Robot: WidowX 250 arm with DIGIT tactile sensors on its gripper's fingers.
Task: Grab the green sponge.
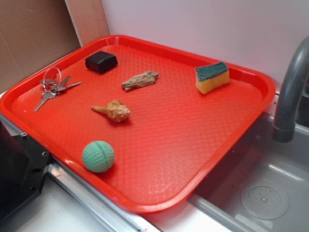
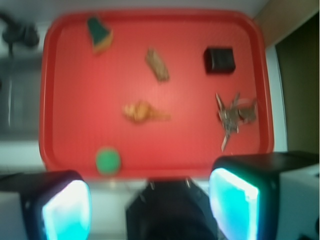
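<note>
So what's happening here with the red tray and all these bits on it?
A robot arm is set to pick up the green sponge, which lies near the far corner of the red tray. Its gripper is open and empty, held high over the tray's near edge, so nothing has been touched yet. Also lying on the tray are a green ball, a seashell, a piece of wood, a black block and a bunch of keys.

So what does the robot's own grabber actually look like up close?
In the wrist view the gripper shows two chunky black fingers, each faced with a glowing pale cyan pad. The picture is blurry; no cables or markings can be made out.
</note>
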